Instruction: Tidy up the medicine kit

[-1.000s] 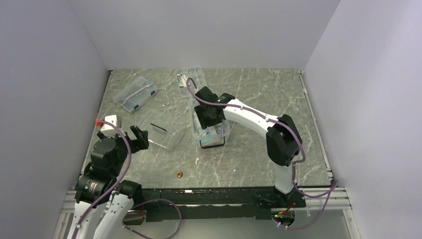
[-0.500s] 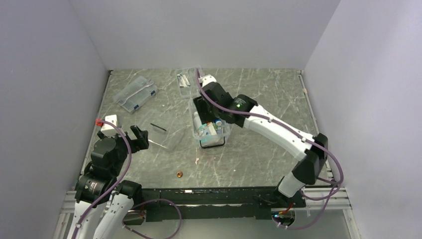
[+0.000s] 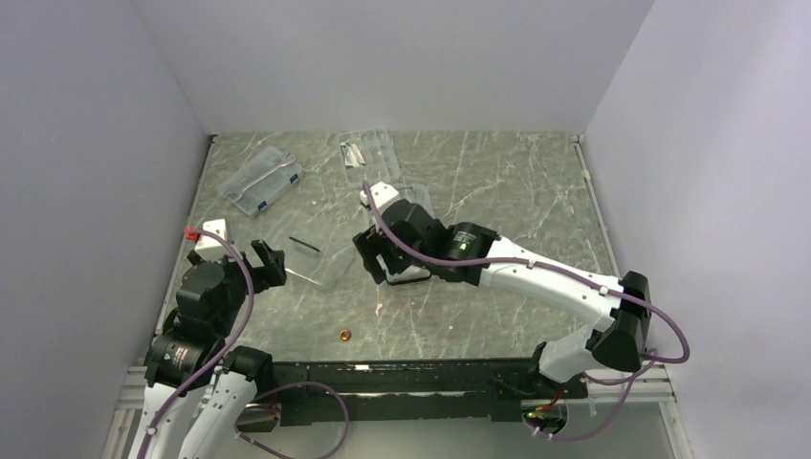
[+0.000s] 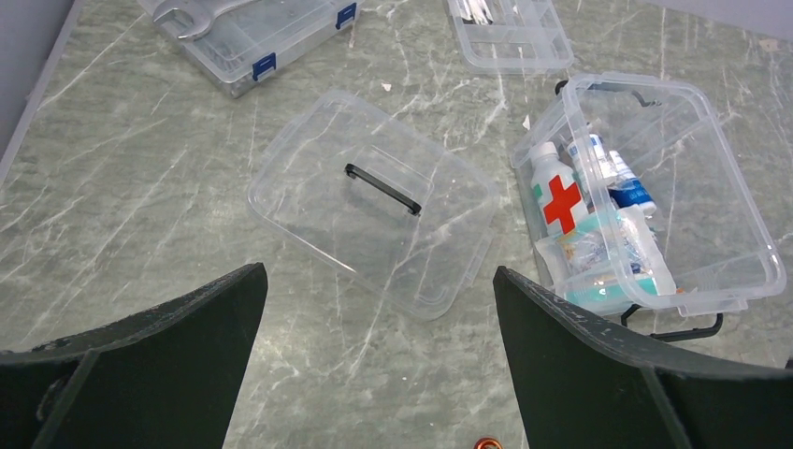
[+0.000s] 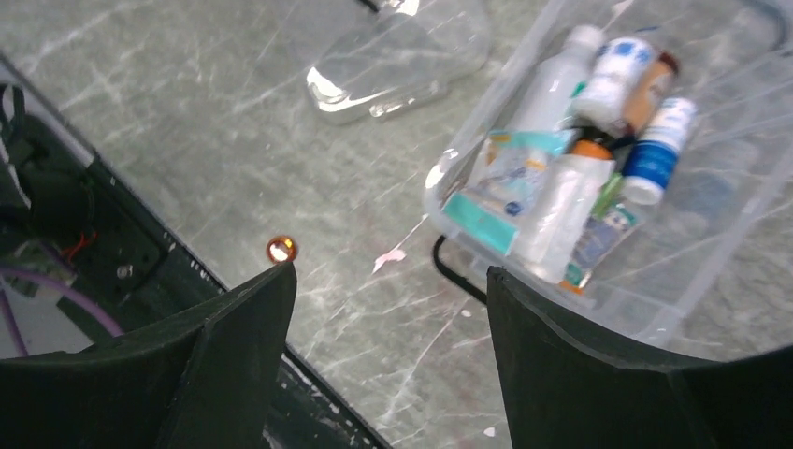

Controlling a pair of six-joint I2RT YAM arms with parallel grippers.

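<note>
Right hand (image 5: 385,277), open and empty, hangs by a near corner of the kit (image 5: 436,183) — a careless drop could clip its rim or bottles (image 5: 655,150). Left hand (image 4: 379,273), also open, hovers near the lid (image 4: 309,206).

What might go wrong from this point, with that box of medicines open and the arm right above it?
The right gripper hangs open and empty over the near end of the medicine kit; coming down carelessly, it might shove the light tub or jam into the piled bottles. The small orange piece lies loose near the front edge of the table and might get knocked off. The lid is off; items piled high may stop it closing.
</note>
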